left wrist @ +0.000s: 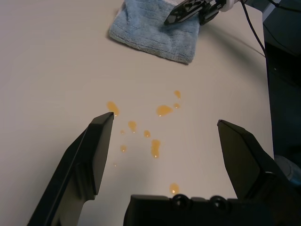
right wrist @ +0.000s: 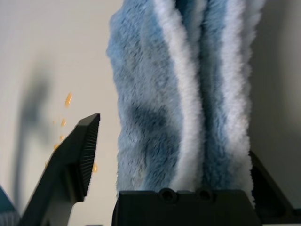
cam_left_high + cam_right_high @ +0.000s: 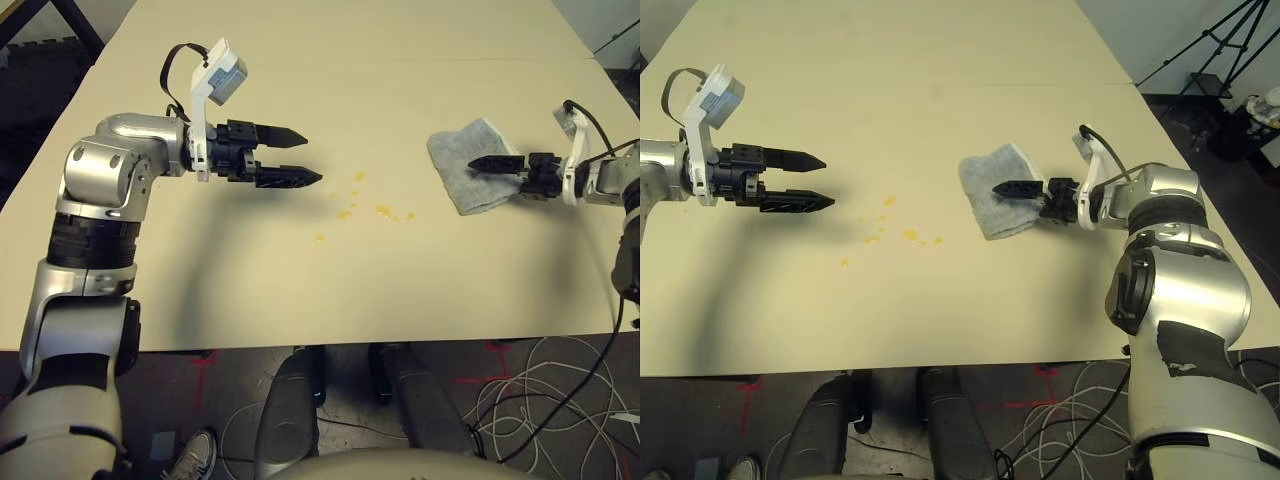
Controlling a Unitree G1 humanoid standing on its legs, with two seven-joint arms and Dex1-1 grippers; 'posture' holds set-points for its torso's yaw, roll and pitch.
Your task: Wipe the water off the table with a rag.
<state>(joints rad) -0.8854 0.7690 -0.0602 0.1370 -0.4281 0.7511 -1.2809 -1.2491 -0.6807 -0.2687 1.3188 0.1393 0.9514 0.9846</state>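
The pale beige bench spreads beneath me, yellowish droplets scattered between my grippers. My left gripper hovers beside them, fingers spread. The grey-blue terry rag lies at my right gripper, folded between its fingers; whether they pinch it, I cannot tell. I judge gripping is the step in hand: I should close squarely on the folds, check the hold, then sweep flat toward my left gripper, pressing lightly so nothing smears outward.

Orange drops dot the pale worktop between the left gripper's parted jaws — and beyond them lies the blue rag, the right gripper at it.
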